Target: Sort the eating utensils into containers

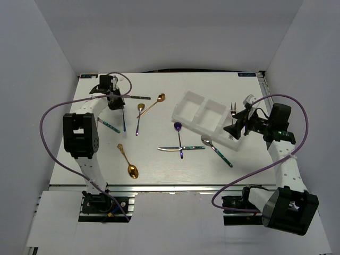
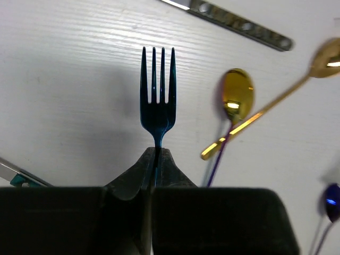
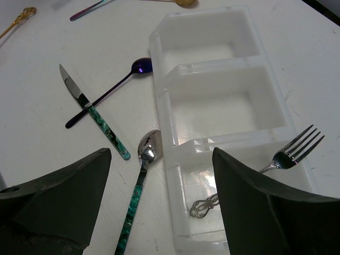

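My left gripper (image 1: 117, 102) (image 2: 155, 152) is shut on the neck of a dark blue fork (image 2: 157, 90) (image 1: 124, 119), its tines pointing away over the table at the back left. The white three-compartment tray (image 1: 177, 110) (image 3: 166, 101) stands right of centre. A silver fork (image 3: 291, 155) (image 1: 232, 109) lies in its right compartment, tines over the rim. My right gripper (image 1: 234, 130) (image 3: 162, 159) is open and empty above that compartment. The other two compartments look empty.
Loose on the table: two gold spoons (image 1: 129, 162) (image 1: 154, 104), a gold-bowled spoon with purple handle (image 1: 139, 118) (image 2: 237, 95), a purple spoon (image 1: 179, 139) crossing a teal-handled knife (image 1: 180, 149) (image 3: 90, 114), a teal-handled silver spoon (image 1: 217, 150) (image 3: 141, 180), a knife (image 1: 135, 98) (image 2: 239, 24) and a teal-handled piece (image 1: 110, 126).
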Controlling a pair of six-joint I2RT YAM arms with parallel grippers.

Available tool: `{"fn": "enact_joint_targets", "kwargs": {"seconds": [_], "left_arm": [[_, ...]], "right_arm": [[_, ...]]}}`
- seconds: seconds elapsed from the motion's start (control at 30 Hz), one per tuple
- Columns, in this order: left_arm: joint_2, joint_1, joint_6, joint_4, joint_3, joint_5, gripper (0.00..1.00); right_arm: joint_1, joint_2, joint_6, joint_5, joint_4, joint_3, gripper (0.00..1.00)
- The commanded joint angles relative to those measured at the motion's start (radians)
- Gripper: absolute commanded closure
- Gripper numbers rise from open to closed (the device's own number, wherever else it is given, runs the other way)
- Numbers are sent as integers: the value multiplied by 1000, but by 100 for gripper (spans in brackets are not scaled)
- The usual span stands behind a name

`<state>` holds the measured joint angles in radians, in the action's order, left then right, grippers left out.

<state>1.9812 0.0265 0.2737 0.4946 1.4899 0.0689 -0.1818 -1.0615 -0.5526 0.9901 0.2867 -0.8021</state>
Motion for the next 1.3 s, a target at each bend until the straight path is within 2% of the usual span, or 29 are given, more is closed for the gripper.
{"fn": "enact_joint_targets", "kwargs": {"seconds": [0.0,0.13,0.3,0.4,0.43,0.53,0.63,0.77,0.87,1.13,1.27], "left_arm": [[-140,1,25,-36,-22,100,100],[-211,16,59,-108,-75,284,100],[-269,142,157,-270,-138,487,100],[-280,246,252,-449,-164,541,100],[-280,272,272,-450,-164,548,100],[-254,377,352,-643,-166,559,100],[-190,484,393,-728,-122,551,100],[-15,617,386,-728,80,520,100],[76,665,406,-728,189,508,100],[388,742,432,-729,623,414,100],[488,785,421,-745,753,349,100]], "right_arm": [[-8,14,13,21,-34,3,16],[-19,14,16,15,-38,4,16],[-47,35,23,22,-53,10,16],[-77,55,45,35,-78,17,16],[-88,58,45,35,-78,17,16],[-134,70,75,42,-95,18,17],[-180,87,123,39,-133,29,18],[-225,126,180,39,-190,50,18],[-254,141,197,44,-205,58,17],[-292,140,223,67,-225,64,17],[-297,138,227,71,-230,67,18]]}}
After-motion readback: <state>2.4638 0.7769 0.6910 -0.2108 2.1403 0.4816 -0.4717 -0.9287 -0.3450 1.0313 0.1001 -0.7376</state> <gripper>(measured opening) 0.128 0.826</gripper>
